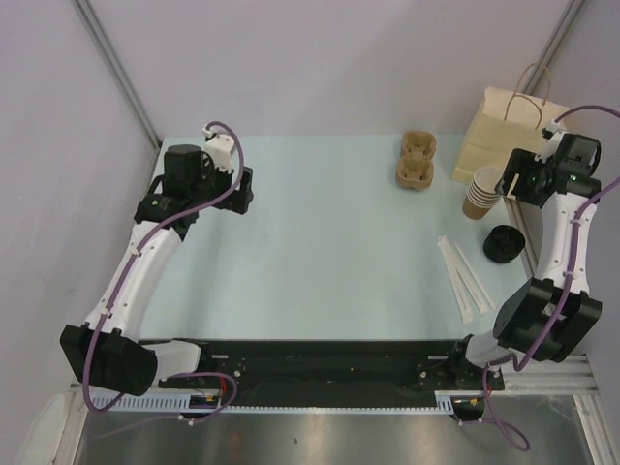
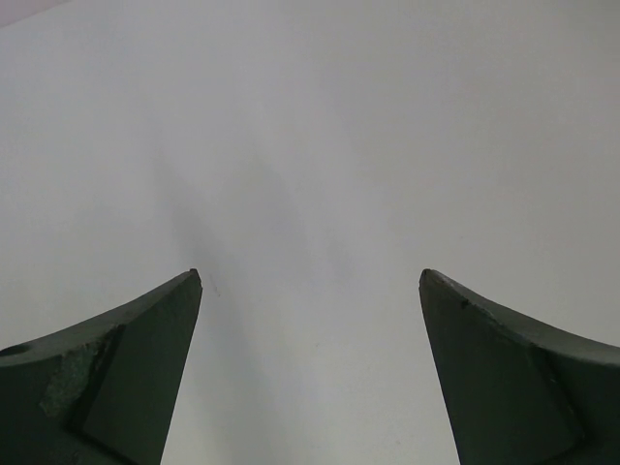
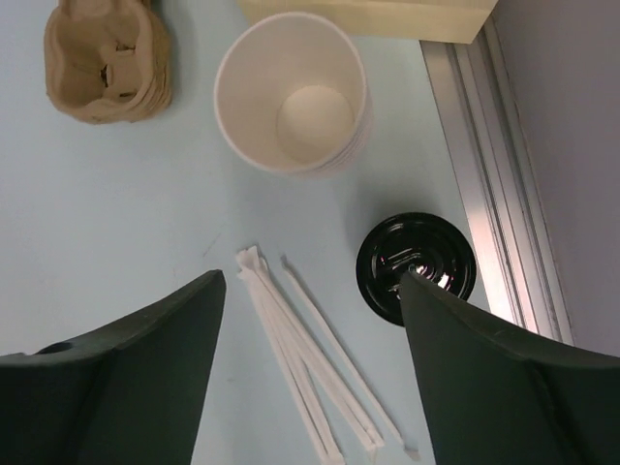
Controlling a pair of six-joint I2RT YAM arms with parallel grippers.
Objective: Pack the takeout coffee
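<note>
The takeout coffee cup (image 1: 481, 192) is standing upright at the far right of the pale table (image 1: 320, 223), just in front of the tan paper bag (image 1: 509, 131) with its twisted handles. From above it looks like the top of a nested stack of cups. The right gripper (image 1: 506, 184) is hanging just beside the cup on its right, with the arm reaching up along the table's right edge. In that arm's own camera the right gripper (image 3: 312, 281) is showing its two dark fingers (image 3: 126, 387) well apart with nothing between them. The cup (image 3: 291, 92) is sitting beyond the fingertips, mouth open and white inside. The bag (image 3: 368, 15) is touching or nearly touching the cup's far side (I cannot tell which). A brown pulp cup carrier (image 1: 417, 160) is lying to the left of the cup, apart from it. A black lid (image 1: 504, 242) is resting on the near side of the cup, close to the metal rail (image 3: 494, 174) along the table's right edge. The long white wrapped straws (image 1: 465, 276) are lying in a loose bundle just left of the lid. Far across the table, the left gripper (image 1: 244, 189) is hovering over the far left corner. Its wrist view is showing the left gripper (image 2: 310, 276) with its fingers spread wide over bare surface, holding nothing.
</note>
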